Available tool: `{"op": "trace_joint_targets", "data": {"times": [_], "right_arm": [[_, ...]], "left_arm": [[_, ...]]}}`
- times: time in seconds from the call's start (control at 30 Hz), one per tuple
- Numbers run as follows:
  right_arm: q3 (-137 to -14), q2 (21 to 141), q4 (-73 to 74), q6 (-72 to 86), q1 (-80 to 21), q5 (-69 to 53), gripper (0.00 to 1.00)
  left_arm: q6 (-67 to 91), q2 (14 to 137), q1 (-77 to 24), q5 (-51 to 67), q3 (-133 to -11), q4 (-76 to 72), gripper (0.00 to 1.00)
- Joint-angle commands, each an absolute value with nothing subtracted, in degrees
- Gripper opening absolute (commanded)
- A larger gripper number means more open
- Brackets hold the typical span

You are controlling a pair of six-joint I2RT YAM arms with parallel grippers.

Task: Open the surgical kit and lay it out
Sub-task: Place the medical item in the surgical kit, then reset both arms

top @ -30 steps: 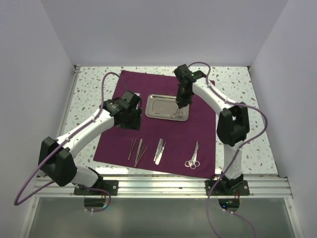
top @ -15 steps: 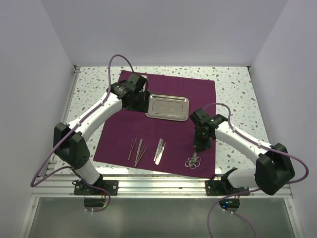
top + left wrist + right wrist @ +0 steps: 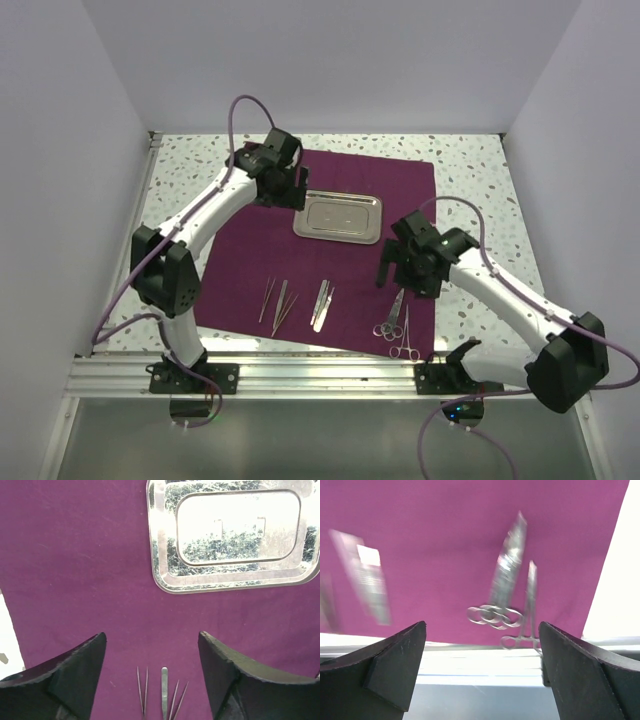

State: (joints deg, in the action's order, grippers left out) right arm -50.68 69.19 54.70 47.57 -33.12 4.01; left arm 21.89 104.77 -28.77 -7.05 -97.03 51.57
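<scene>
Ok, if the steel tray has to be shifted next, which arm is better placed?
Left. The left gripper is open above the cloth by the tray's left end, tray in its wrist view. The right gripper, also open, is over the scissors and forceps at the cloth's near right.

No writing, label, brand, number or sign can be read in any of the views. The shiny rectangular steel tray (image 3: 235, 530) carries only bright, mottled reflections. The dark purple cloth wrap (image 3: 75, 555) is plain in colour, with no print to be made out on it. The right wrist view is too blurred to show any marking on the steel instruments.
</scene>
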Motion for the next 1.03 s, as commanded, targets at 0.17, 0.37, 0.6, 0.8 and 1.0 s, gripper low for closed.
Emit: {"op": "trace_joint_targets", "data": {"times": [0.17, 0.37, 0.6, 0.8, 1.0], "right_arm": [[-75.3, 66.1, 58.8, 38.6, -33.4, 16.2, 0.98], [-80.9, 62.1, 57.0, 33.0, -33.4, 26.4, 0.99], [-79.5, 55.6, 53.3, 29.4, -33.5, 31.3, 0.98], [-78.8, 54.5, 53.6, 29.4, -33.5, 32.3, 0.98], [-79.2, 55.8, 54.1, 28.5, -33.4, 32.8, 0.98]], "left_arm": [[17.9, 93.1, -26.4, -4.2, -91.2, 46.3, 0.82], [17.0, 82.4, -25.1, -5.1, -81.3, 41.8, 0.83], [18.2, 75.3, -22.9, -5.5, -74.4, 39.2, 0.85], [19.3, 75.2, -21.5, -6.4, -74.1, 38.6, 0.85], [19.6, 75.4, -20.4, -10.8, -73.1, 36.7, 0.89]]}}
